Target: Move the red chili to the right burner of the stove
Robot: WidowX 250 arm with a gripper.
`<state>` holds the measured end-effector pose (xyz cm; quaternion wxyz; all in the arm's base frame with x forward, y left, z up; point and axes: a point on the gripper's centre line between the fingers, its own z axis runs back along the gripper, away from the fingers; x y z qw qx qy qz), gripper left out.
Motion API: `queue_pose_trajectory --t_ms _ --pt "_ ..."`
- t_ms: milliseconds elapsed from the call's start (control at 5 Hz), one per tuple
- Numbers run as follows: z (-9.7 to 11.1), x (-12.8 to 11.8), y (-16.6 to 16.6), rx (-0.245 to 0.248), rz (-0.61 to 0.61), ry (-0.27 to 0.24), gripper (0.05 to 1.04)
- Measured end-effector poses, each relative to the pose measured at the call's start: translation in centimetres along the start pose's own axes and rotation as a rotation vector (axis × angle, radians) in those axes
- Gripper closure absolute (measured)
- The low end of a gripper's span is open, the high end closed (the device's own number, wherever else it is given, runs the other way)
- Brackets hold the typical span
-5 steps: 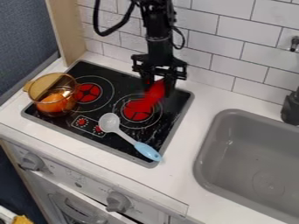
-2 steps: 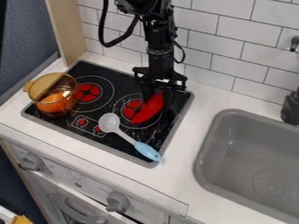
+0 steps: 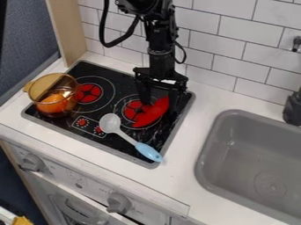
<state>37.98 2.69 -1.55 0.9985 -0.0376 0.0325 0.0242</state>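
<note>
In the camera view, knobs point(image 3: 119, 203) line the front below the desk point(image 3: 194, 151). The gray sink point(image 3: 207, 151) is set into the desk, which runs as a white strip between it and the stove point(image 3: 100, 137). The spoon point(image 3: 146, 151) lies on the stove, its blue handle reaching over the stove's right edge. The see-through pot point(image 3: 36, 90) holds an orange thing point(image 3: 53, 103) and overhangs the left edge; black glass separates pot and spoon. The chili point(image 3: 154, 113) rests on the right burner point(image 3: 133, 110), its far end between the wide-spread fingers of the hand point(image 3: 159, 108).
</note>
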Motion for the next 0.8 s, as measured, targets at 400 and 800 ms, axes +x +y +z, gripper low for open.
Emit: queue_pose_trajectory --t_ms 400,800 --pt "1.1 -0.4 0.0 0.005 0.0 -0.007 0.083" --pt "6.8 -1.1 -0.1 -0.04 -0.007 -0.118 0.083"
